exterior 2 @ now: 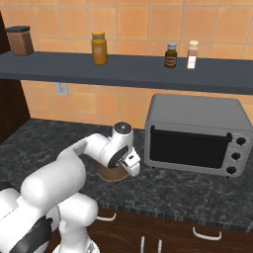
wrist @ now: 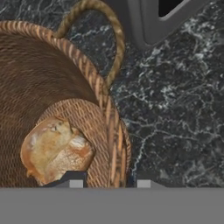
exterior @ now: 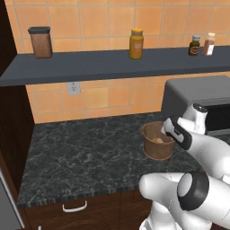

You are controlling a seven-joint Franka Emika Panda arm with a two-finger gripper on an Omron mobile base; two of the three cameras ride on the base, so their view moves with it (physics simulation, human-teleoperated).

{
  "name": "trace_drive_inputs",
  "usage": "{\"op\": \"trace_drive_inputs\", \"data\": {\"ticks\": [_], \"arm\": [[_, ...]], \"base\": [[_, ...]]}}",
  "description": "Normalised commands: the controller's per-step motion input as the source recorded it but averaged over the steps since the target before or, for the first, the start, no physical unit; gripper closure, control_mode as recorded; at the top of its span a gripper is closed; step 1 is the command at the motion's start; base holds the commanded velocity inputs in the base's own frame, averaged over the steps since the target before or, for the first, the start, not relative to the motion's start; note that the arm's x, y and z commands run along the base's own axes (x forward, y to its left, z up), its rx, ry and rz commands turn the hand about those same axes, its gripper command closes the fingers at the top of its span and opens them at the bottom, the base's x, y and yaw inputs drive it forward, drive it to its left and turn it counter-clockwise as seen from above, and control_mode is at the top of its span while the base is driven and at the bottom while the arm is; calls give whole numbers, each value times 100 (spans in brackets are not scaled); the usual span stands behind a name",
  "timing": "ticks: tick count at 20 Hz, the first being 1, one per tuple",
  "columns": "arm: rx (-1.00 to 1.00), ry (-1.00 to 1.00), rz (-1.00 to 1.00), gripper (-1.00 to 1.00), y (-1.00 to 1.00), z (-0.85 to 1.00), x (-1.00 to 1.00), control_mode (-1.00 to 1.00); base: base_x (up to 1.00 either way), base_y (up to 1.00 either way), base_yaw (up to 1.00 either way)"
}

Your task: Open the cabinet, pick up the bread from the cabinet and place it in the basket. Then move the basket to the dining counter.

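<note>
The hand view shows the crusty golden bread at lower left, lying on the woven floor of the brown basket. The gripper stands astride the rim, its tips closed on the basket wall. In the left base view the basket sits at center right on the black speckled counter.

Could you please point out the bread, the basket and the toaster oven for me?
bread [wrist: 54, 151]: hand view, its golden crust.
basket [exterior: 157, 150]: left base view, its woven front wall.
toaster oven [exterior 2: 192, 111]: right base view, its grey top.
</note>
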Motion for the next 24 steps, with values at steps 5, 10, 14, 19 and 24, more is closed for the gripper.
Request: {"op": "trace_drive_inputs", "data": {"ticks": [5, 10, 14, 19, 24], "arm": [[0, 0, 0, 100, 17, -12, -1, -100], [5, -9, 0, 100, -1, 24, -13, -100], [4, -18, -1, 100, 0, 70, -38, -100], [-11, -2, -2, 100, 1, 100, -60, -100], [-17, 1, -3, 100, -18, 92, -50, -100]], "base": [[0, 0, 0], [0, 0, 0], [0, 0, 0], [0, 0, 0], [0, 0, 0]]}}
